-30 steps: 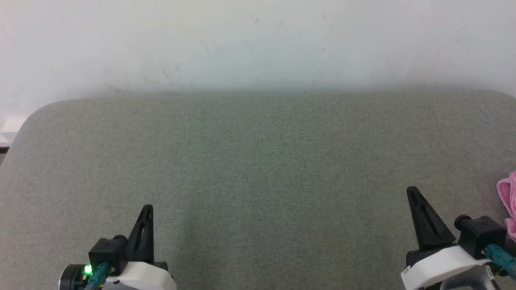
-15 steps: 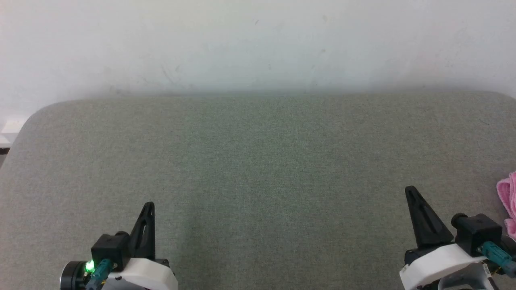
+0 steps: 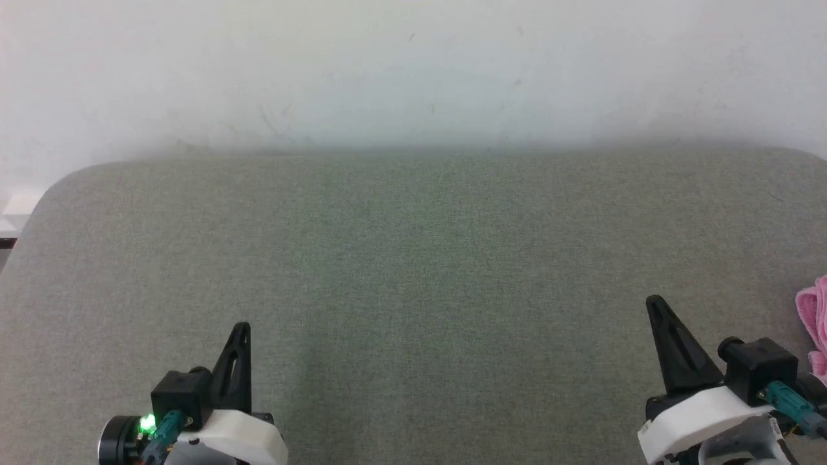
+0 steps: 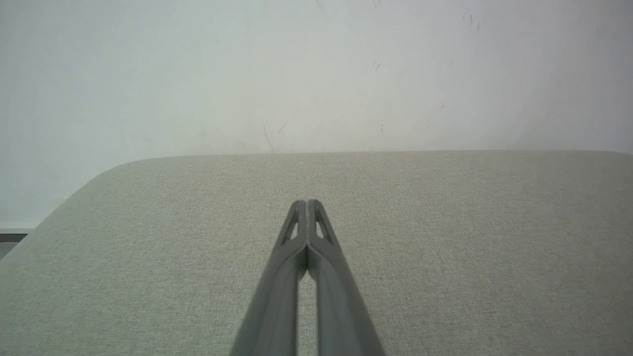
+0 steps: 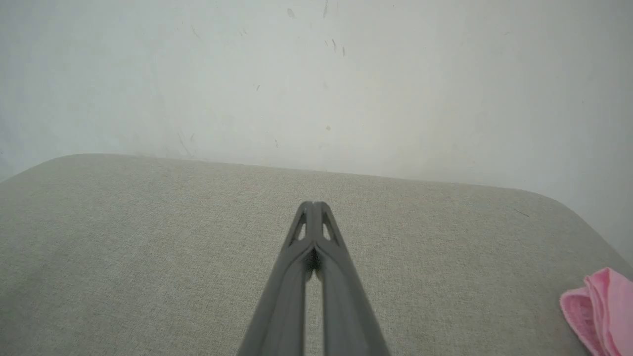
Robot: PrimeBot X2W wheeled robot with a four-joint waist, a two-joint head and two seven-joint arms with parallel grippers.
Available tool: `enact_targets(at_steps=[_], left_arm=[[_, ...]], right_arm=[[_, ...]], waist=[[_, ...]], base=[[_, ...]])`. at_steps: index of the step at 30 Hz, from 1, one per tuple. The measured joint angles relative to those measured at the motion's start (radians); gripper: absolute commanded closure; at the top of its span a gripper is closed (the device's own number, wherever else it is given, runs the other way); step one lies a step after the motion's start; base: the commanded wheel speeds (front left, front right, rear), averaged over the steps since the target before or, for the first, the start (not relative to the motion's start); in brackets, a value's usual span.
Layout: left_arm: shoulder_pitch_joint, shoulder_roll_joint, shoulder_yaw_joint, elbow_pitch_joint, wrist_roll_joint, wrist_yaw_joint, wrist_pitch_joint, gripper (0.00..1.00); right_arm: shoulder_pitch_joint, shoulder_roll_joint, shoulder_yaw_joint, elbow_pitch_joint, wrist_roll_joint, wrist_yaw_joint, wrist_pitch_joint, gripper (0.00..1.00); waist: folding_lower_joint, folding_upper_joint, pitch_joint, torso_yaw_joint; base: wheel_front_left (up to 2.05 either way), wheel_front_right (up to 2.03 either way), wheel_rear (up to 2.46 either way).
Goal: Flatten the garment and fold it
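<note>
The left hand [image 3: 240,330] and right hand [image 3: 656,305] sit low in the head view, fingers pressed together, over the grey table [image 3: 413,258]. The pink garment [image 3: 815,320] lies bunched at the right edge. In the left wrist view, that hand's fingertips meet. In the right wrist view, that hand's fingertips meet too, and the garment lies apart at the lower right.
</note>
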Motion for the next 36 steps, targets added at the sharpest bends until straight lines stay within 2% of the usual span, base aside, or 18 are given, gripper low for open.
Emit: enact_targets(at_steps=[36], left_arm=[[-0.020,-0.016,-0.003,-0.038,0.028,0.013,0.074,1.00]], right_arm=[[-0.040,0.012,-0.002,0.032,-0.053,0.000,0.020,1.00]], waist=[[0.0000,0.0000,-0.008,0.001]], base=[[0.00,0.00,0.00]])
